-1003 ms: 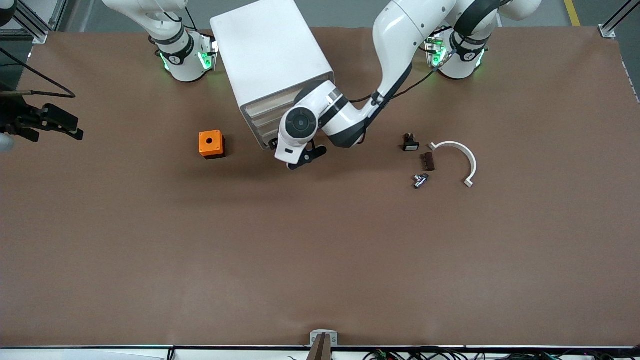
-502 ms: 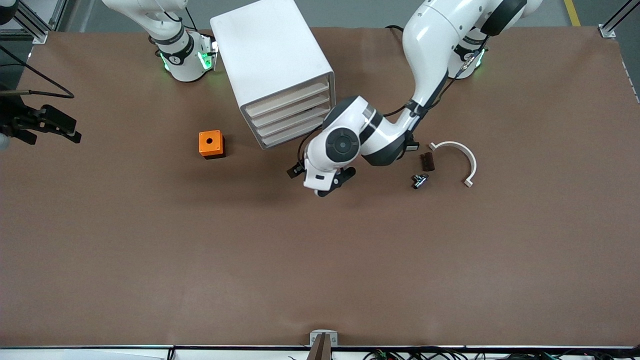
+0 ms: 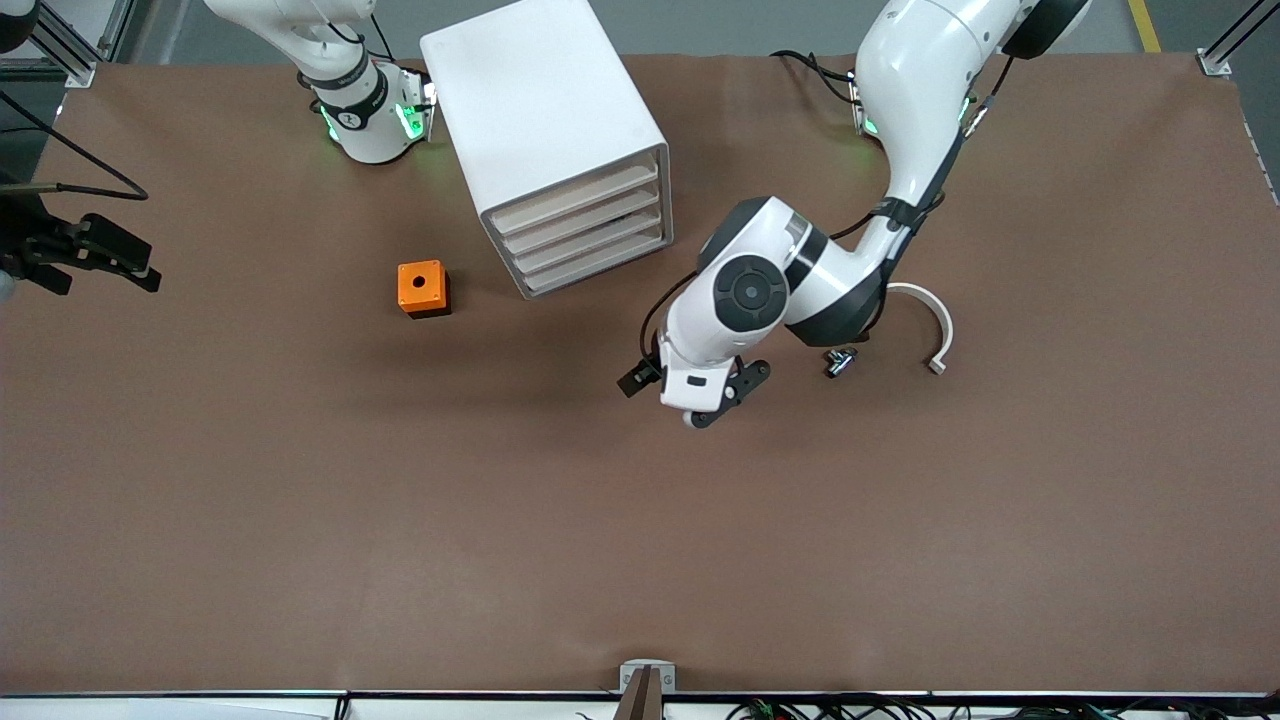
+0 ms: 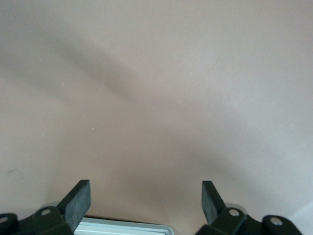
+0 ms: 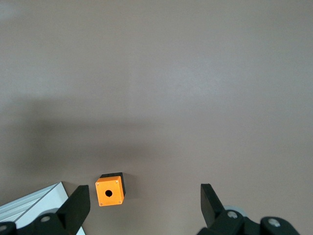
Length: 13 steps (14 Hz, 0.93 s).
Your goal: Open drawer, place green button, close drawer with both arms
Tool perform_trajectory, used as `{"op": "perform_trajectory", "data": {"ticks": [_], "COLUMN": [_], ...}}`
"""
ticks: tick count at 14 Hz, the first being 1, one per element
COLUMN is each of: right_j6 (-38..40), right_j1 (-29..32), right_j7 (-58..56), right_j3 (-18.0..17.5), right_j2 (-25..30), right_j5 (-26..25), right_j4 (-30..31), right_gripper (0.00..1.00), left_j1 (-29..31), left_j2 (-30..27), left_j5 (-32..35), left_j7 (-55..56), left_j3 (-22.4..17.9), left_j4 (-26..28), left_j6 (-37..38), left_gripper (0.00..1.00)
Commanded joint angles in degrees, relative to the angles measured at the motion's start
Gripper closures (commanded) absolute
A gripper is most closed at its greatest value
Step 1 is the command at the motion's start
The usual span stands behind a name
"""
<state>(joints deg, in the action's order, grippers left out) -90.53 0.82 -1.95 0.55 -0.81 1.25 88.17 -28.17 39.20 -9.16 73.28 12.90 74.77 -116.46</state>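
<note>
Showing no readable writing, left claw [image 4: 144, 196] and right claw [image 5: 144, 203] gape empty.

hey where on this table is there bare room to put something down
The brown table is bare across the whole stretch nearer the front camera than the orange box and the left gripper. Bare too between the orange box and the right gripper. It is crowded beside the left arm, where the small metal part and the white curved piece lie.

A robotics lab: two white arms [image 3: 900, 150] bolted along a brown-covered tabletop [image 3: 640, 520], aluminium frame posts [image 3: 1225, 45] at its corners, cables trailing.
</note>
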Motion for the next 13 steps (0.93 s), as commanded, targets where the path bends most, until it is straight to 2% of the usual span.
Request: {"op": "perform_trajectory", "data": {"ticks": [1, 3, 6, 12, 13], "right_j6": [-0.79, -0.70, -0.62, -0.35, -0.44], "right_j1": [-0.47, -0.47, -0.38, -0.21, -0.12], "right_j7": [0.54, 0.54, 0.54, 0.46, 0.37], "right_j3": [0.16, 0.16, 0.07, 0.16, 0.16], "right_j2": [1.78, 1.78, 1.78, 1.69, 1.69], "right_j5": [-0.29, -0.29, -0.29, 0.15, 0.07], "right_j4": [1.74, 1.74, 1.74, 1.83, 1.83], "right_gripper": [0.00, 0.00, 0.00, 0.00, 0.00], "left_j1": [3.01, 6.00, 11.97, 22.70, 24.37], "left_j2": [-4.03, -7.37, -12.03, -21.87, -23.89], "left_j5": [1.07, 1.33, 1.16, 1.42, 2.29], "left_j7": [0.46, -3.38, -20.67, -42.49, -45.57], "left_j3": [0.28, 0.37, 0.37, 0.37, 0.28], "left_j4": [1.17, 1.26, 1.26, 1.96, 3.53], "left_j6": [0.97, 4.90, 15.35, 31.18, 32.34], "left_gripper": [0.00, 0.00, 0.00, 0.00, 0.00]}}
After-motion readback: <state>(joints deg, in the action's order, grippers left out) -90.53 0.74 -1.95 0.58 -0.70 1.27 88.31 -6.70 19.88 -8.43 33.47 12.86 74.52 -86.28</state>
